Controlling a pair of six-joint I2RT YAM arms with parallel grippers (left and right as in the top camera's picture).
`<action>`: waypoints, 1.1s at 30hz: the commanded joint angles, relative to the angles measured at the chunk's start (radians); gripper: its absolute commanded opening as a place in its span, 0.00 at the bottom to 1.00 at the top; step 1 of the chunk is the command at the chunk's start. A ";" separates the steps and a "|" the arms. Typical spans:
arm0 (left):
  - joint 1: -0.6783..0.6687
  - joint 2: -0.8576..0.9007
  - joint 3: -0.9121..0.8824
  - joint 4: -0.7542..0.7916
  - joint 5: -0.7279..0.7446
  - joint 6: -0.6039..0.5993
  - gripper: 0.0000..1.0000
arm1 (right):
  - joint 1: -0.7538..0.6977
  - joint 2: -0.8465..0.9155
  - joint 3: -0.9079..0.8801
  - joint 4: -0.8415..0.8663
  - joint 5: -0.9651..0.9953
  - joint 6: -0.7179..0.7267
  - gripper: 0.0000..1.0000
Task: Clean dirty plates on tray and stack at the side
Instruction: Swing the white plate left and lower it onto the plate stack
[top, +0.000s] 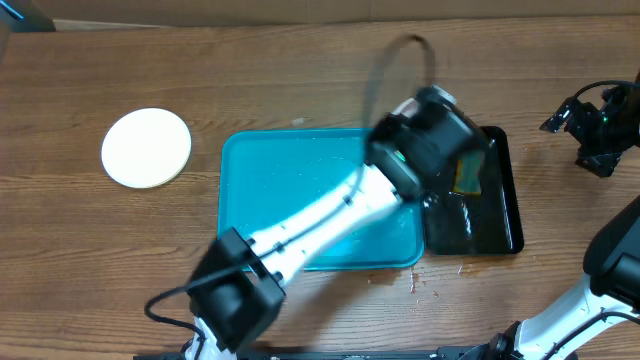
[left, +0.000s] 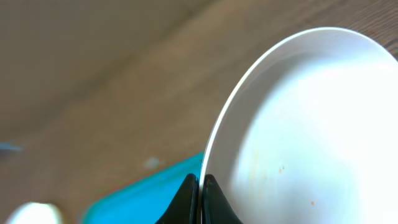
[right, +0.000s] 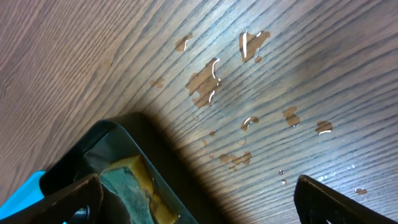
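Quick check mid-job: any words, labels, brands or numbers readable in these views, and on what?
None: no readable text in any view.
The white plate in the left gripper, the plate set aside, the blue tray, the black tray and its sponge look unmarked.
The left arm's wrist is blurred overhead, so any marking there can't be read.

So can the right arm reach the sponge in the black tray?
Probably yes. The right gripper is open beside the black tray, with nothing between it and the sponge. The left gripper, holding a plate, hovers at its other side.
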 joint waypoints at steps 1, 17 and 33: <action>0.124 -0.053 0.012 0.001 0.385 -0.154 0.04 | 0.000 -0.025 0.013 0.001 0.000 0.001 1.00; 0.944 -0.121 0.011 -0.264 0.779 -0.200 0.04 | 0.000 -0.025 0.013 0.001 0.000 0.001 1.00; 1.392 -0.076 -0.012 -0.309 0.772 -0.200 0.05 | 0.000 -0.025 0.013 0.001 0.000 0.001 1.00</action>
